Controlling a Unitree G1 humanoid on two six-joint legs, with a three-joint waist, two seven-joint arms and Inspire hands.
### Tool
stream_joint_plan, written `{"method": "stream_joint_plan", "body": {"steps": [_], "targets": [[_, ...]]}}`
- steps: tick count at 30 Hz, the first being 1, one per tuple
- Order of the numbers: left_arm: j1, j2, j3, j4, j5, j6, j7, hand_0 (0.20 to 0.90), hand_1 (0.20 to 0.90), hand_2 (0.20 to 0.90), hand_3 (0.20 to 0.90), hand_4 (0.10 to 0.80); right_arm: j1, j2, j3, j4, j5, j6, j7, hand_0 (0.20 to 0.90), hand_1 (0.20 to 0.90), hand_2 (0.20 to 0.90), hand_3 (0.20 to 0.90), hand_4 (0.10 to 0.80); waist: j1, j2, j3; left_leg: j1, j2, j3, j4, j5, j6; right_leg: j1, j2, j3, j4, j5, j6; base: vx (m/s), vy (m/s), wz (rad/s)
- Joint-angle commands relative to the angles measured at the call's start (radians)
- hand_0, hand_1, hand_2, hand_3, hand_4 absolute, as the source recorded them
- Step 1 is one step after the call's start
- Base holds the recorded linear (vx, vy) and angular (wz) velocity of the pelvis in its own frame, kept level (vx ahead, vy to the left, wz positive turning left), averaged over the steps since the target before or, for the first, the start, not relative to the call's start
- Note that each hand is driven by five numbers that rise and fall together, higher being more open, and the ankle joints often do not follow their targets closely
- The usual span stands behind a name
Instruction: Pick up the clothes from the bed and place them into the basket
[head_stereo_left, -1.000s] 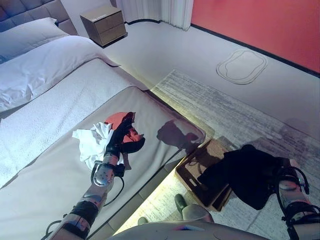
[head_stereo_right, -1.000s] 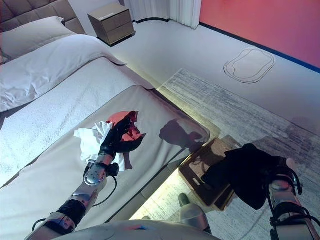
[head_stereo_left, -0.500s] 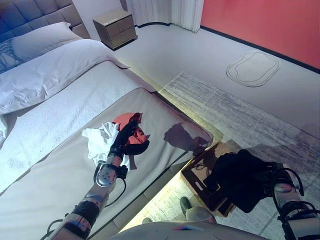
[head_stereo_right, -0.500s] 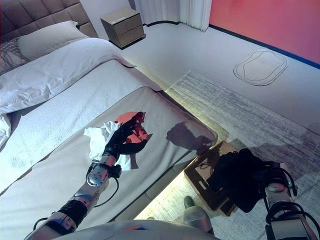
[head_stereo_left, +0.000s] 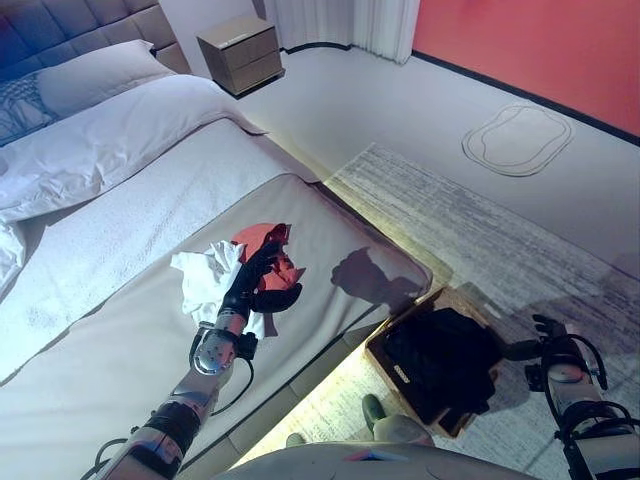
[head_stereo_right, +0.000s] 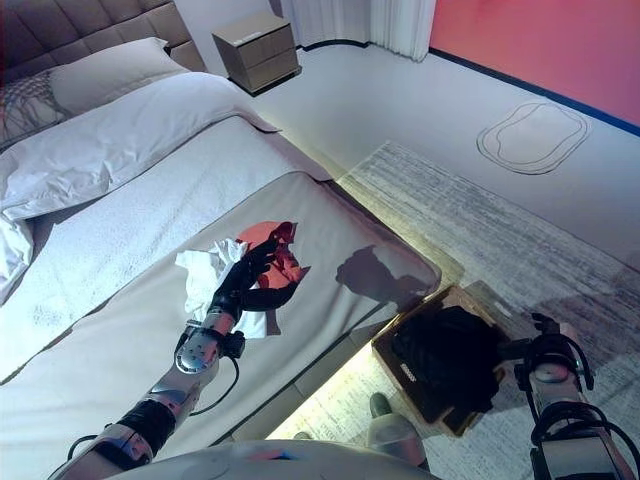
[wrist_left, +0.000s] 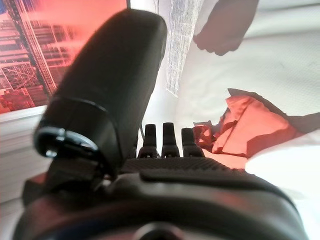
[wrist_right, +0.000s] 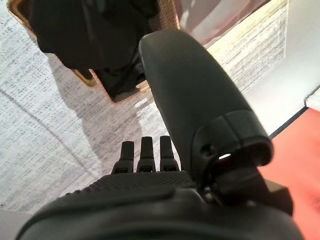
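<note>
A red cloth and a white cloth lie together on the grey bed cover near the bed's foot. My left hand is open, its straight fingers held above the red cloth, which also shows in the left wrist view. A brown basket stands on the rug beside the bed with a black garment lying in it. My right hand is open and empty just to the right of the basket. In the right wrist view the black garment hangs over the basket's rim.
The bed has white pillows at its head. A nightstand stands at the back. A grey rug covers the floor by the bed, and a white oval mat lies near the red wall.
The black garment has left my right hand and now lies in the basket; that hand is open. My left hand stays above the red cloth. The camera has shifted.
</note>
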Motion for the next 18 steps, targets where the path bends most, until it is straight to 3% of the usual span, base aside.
{"method": "stream_joint_plan", "body": {"steps": [1,7,18], "targets": [[-0.108,0.034,0.025,0.000,-0.009,-0.110,0.020,0.900,0.900,0.900,0.900,0.800,-0.098,-0.040,0.038,-0.045,-0.073,-0.072,-0.111,0.900,0.900,0.900,0.900,0.800,0.016,-0.060,-0.030,0.019,0.042,-0.005,0.040,-0.120,-0.005,-0.032,-0.027,0.001,0.059,-0.034,0.038,0.021,0.023,0.03],[-0.107,0.027,0.019,-0.014,0.024,-0.119,0.054,0.900,0.900,0.900,0.900,0.800,-0.163,-0.052,0.084,-0.252,-0.158,-0.033,-0.258,0.900,0.900,0.900,0.900,0.800,0.030,-0.058,-0.023,0.013,0.041,-0.037,0.039,-0.114,-0.007,-0.026,-0.029,-0.018,0.070,-0.045,0.030,-0.006,0.053,0.05],[-0.111,0.063,-0.016,-0.027,0.089,-0.103,0.072,0.900,0.900,0.900,0.900,0.800,-0.388,-0.093,0.222,-0.355,-0.271,-0.003,-0.289,0.900,0.900,0.900,0.900,0.800,0.111,-0.066,-0.014,-0.014,0.021,-0.142,0.042,-0.102,-0.009,-0.005,-0.046,-0.091,0.085,-0.073,0.013,0.010,0.037,0.18]]}}
